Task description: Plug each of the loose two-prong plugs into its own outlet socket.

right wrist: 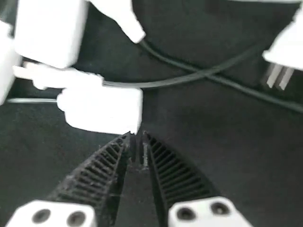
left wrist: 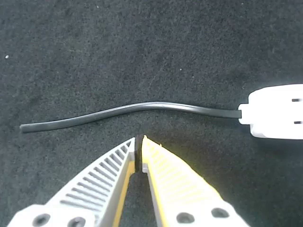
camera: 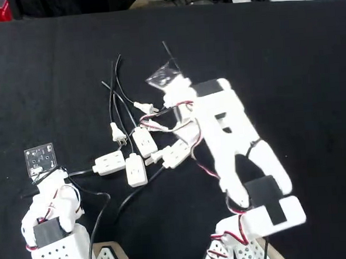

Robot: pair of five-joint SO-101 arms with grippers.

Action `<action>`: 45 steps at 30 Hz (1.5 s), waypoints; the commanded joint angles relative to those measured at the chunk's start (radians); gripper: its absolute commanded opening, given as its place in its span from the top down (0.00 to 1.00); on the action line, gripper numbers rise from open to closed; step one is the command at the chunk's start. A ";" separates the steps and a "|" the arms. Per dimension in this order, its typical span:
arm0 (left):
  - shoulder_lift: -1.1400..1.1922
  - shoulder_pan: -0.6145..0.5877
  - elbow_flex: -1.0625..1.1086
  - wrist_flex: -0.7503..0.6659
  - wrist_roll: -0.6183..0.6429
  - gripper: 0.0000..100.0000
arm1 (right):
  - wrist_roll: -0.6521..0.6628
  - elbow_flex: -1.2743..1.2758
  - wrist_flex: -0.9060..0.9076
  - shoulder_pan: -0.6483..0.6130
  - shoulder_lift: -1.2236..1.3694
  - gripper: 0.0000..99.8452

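Several white outlet sockets lie mid-table: one (camera: 109, 163) at the left, one (camera: 135, 170) beside it, one (camera: 144, 141) above and one (camera: 176, 154) at the right. Two loose two-prong plugs (camera: 117, 133) (camera: 145, 107) lie just behind them on black cords. My left gripper (left wrist: 139, 139) is shut and empty, close to a black cord (left wrist: 132, 109) that runs into a socket (left wrist: 277, 111). My right gripper (right wrist: 136, 137) is shut, its tips right at a white socket (right wrist: 102, 106). A plug with bare prongs (right wrist: 279, 61) lies beyond it.
The black table cloth (camera: 287, 69) has free room on the right and at the far left. Black cords (camera: 114, 86) fan out behind the sockets. The right arm (camera: 226, 132) stretches over the cluster's right side. A small clear marker plate (camera: 39, 158) sits by the left arm (camera: 51, 207).
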 commanded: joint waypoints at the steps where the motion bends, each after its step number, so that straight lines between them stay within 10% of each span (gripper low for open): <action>1: -0.002 0.010 0.018 0.006 0.005 0.95 | -0.028 0.082 -0.060 0.071 -0.147 0.97; 14: -0.002 0.010 0.018 0.006 0.005 0.95 | -0.184 0.389 -0.324 0.169 -0.576 0.96; 45: -0.002 0.016 0.018 0.006 0.003 0.95 | -0.331 0.437 -0.437 0.281 -0.579 0.96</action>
